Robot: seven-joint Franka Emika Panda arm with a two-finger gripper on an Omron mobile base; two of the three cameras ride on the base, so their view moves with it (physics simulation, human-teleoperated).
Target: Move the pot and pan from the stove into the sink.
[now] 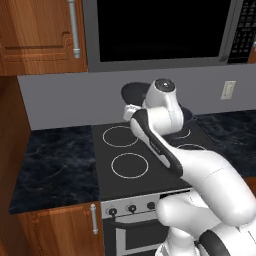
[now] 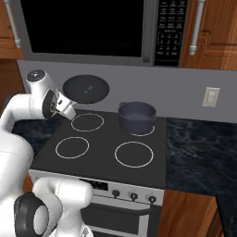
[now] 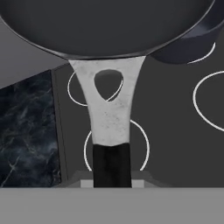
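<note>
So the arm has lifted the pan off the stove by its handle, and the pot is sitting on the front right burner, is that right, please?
Not quite: the pot sits on the back right burner of the stove, as the right base view shows. The pan is indeed lifted, its handle in the gripper.

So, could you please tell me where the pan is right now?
The pan is lifted off the stove, held by its handle in the gripper above the back-left burner, with the pot on the back-right burner beside it.
</note>
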